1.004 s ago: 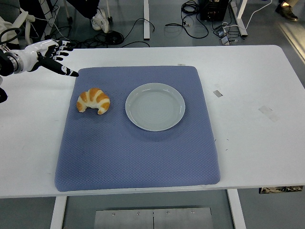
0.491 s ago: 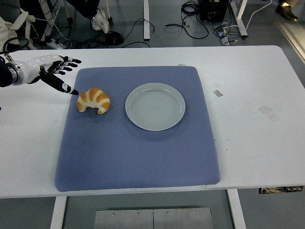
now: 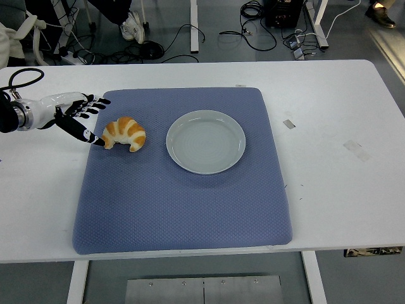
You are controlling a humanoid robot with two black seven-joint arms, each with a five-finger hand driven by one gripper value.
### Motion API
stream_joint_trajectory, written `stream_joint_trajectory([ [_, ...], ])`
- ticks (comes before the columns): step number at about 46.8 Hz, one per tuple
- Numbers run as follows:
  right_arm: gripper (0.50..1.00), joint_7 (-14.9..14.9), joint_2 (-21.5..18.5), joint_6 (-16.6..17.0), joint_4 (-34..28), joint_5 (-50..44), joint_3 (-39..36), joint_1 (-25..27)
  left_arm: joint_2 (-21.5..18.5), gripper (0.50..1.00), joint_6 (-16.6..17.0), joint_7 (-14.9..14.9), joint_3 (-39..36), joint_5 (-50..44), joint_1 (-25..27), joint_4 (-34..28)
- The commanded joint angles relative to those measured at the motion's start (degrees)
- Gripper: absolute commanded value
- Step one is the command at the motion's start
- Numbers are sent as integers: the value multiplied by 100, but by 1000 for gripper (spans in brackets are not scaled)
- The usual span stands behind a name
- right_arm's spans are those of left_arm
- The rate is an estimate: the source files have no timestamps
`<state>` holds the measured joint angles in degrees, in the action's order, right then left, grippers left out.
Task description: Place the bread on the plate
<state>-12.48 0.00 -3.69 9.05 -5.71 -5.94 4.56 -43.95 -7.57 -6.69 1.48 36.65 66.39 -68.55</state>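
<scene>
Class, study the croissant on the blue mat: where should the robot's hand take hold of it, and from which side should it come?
Probably across the thick middle of the croissant, coming from its left, where the open left hand already is. The tapered ends curve toward the table's near edge and offer less to hold.

- A white table (image 3: 329, 114) carries a blue mat (image 3: 183, 202) — it covers most of the middle.
- A croissant (image 3: 124, 133) lies on the mat's left part.
- A pale plate (image 3: 205, 141) sits just right of it, apart from it and bare.
- The left hand (image 3: 74, 115) reaches in from the left edge, fingers spread, holding nothing — its thumb tip is at the croissant's left end.
- Cables (image 3: 253, 25) and table legs (image 3: 195, 25) show on the floor beyond.
</scene>
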Motion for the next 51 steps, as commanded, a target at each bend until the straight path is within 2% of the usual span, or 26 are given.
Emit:
stream_joint_trajectory([
  [1, 1000, 0, 0, 0, 0, 0, -4, 1, 0, 981, 19, 10, 10, 0, -20, 34],
  [23, 1000, 0, 0, 0, 0, 0, 5, 1, 88, 981, 36, 1, 10, 0, -29, 553],
  [33, 1000, 0, 0, 0, 0, 0, -4, 1, 361, 981, 36, 1, 10, 9, -47, 755],
  [51, 1000, 0, 0, 0, 0, 0, -4, 1, 615, 981, 36, 10, 10, 0, -38, 773],
])
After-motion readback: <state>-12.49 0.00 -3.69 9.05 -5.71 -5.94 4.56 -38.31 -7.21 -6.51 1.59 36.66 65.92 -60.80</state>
